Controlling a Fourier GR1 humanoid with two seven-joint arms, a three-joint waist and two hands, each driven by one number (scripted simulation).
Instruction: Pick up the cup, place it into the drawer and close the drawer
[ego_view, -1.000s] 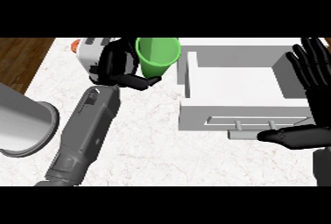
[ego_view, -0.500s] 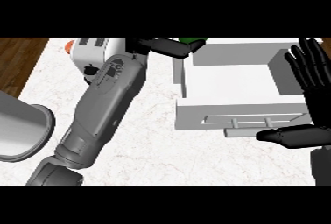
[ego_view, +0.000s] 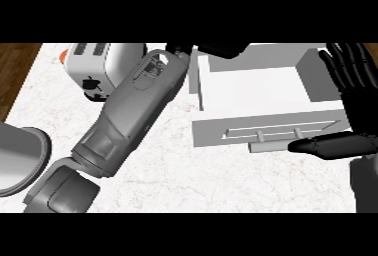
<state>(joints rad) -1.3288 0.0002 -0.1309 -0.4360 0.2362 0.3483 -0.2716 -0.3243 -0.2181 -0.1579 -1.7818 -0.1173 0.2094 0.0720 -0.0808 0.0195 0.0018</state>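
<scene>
A white toaster (ego_view: 103, 67) with an orange end stands at the counter's (ego_view: 184, 180) far left, and the curved rim of a large grey vessel (ego_view: 18, 157) shows at the left edge. The left forearm (ego_view: 133, 117) stretches diagonally across the marble-patterned top, passing just beside the toaster, to the far left corner of the open white drawer (ego_view: 258, 95). The drawer lies pulled out, its long axis running left to right, its front panel with a bar handle (ego_view: 269, 146) nearest. Only part of the left hand (ego_view: 210, 49) shows at the top edge, above the drawer's back rim; whether it grips anything cannot be told, and the cup is out of sight. The right hand (ego_view: 354, 105) rests at the right edge, fingers straight and pointing up, thumb (ego_view: 328, 145) stretched toward the handle.
</scene>
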